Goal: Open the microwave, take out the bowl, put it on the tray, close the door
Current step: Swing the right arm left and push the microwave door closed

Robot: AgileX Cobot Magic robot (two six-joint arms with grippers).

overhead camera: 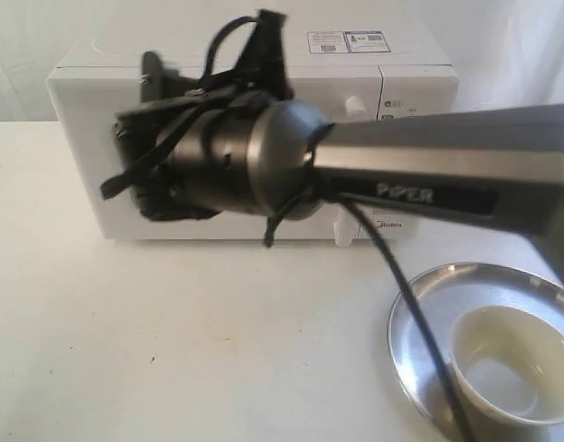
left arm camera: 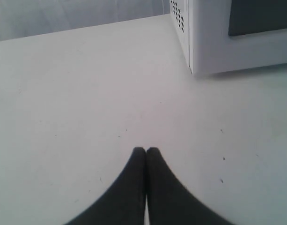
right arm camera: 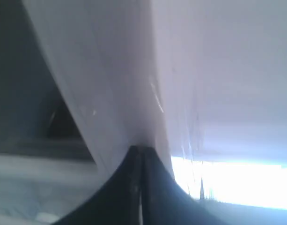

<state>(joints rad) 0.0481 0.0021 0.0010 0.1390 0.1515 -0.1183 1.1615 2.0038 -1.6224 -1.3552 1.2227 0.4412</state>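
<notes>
Pale tabletop point(overhead camera: 171, 350) spreads open across the front and left. At its right front edge, a small cream-white bowl point(overhead camera: 502, 368) sits inside the wide, shiny silver metal tray point(overhead camera: 420, 304), apart from the large white boxy microwave point(overhead camera: 254, 55). The right arm point(overhead camera: 447, 175) stretches level across the microwave's front. The right gripper point(right arm camera: 139, 149) is pressed closed, its tips at the white door point(right arm camera: 115, 70). The left gripper point(left arm camera: 146, 150) hangs closed over the table well away from the microwave.
</notes>
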